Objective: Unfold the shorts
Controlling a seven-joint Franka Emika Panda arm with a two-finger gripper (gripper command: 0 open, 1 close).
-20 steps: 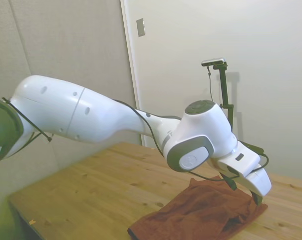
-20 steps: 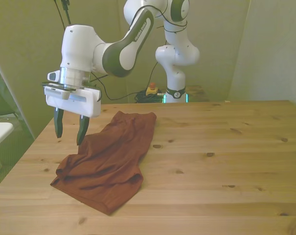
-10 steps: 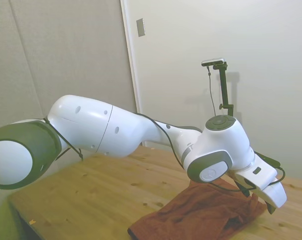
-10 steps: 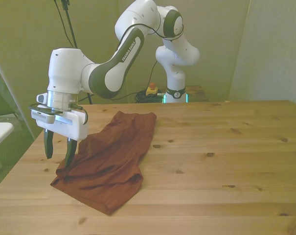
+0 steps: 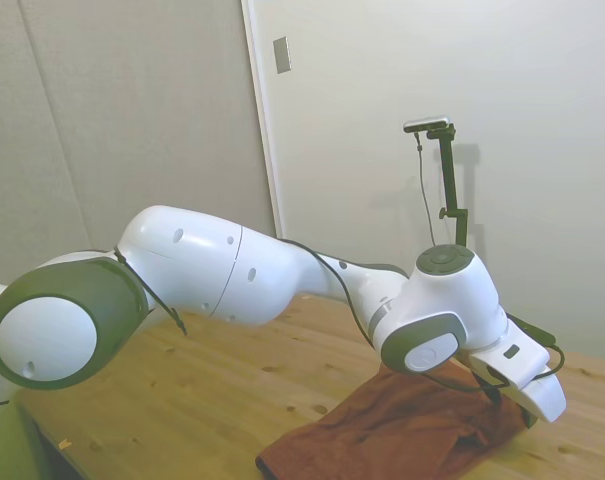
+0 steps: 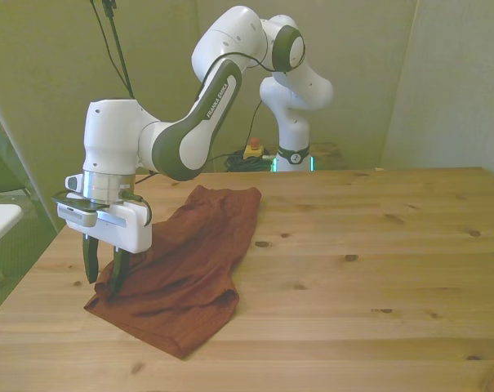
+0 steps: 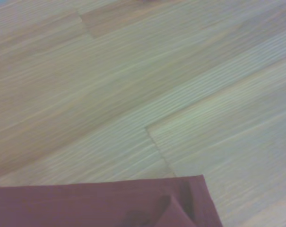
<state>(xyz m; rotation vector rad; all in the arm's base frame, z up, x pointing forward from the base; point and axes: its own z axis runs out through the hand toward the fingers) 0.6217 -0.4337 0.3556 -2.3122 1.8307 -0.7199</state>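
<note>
plain pale walls (image 5: 482,70), wooden table (image 6: 377,269)

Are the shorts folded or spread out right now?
Folded: the shorts lie doubled in a broad, rumpled shape, layered edges showing at the corner under the open gripper.

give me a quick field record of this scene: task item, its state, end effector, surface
task item: shorts, rust-brown fabric
state: folded over and rumpled, lying flat on the front view's left part of the table
end effector: open, fingers pointing down, at the shorts' corner nearest the front view's left edge; one finger over the fabric, the other beside it
grasp: not closed on the fabric
surface: wooden table
</note>
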